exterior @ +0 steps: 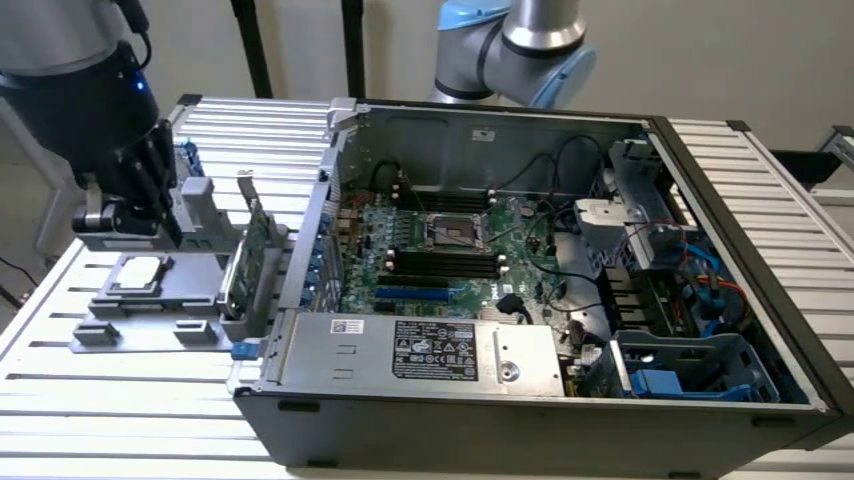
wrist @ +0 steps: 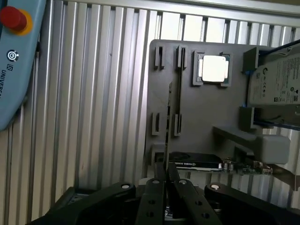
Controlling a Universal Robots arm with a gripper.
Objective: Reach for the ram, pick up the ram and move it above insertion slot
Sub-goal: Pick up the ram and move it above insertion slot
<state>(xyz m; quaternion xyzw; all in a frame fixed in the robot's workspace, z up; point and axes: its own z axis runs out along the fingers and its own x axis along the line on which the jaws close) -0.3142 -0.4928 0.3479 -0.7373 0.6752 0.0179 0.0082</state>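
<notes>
The ram (wrist: 168, 117) appears edge-on in the wrist view as a thin dark strip running away from my fingertips, over the grey fixture plate (wrist: 197, 117) and between its small slotted holders. My gripper (wrist: 166, 182) is shut on the ram's middle, with both fingers (wrist: 153, 199) pressed close against it. In the exterior view my gripper (exterior: 160, 222) hangs just above the fixture plate (exterior: 147, 300) at the left, outside the computer case. The black memory slots (exterior: 441, 263) lie on the motherboard inside the open case, well off to the exterior view's right of my gripper.
A taller green expansion card (exterior: 254, 262) stands upright in the fixture between my gripper and the case wall (exterior: 310, 230). A processor chip (exterior: 138, 272) (wrist: 214, 69) rests on the plate, beside a hard drive (wrist: 276, 79). A teach pendant (wrist: 14, 61) lies on the slatted table (wrist: 93, 93).
</notes>
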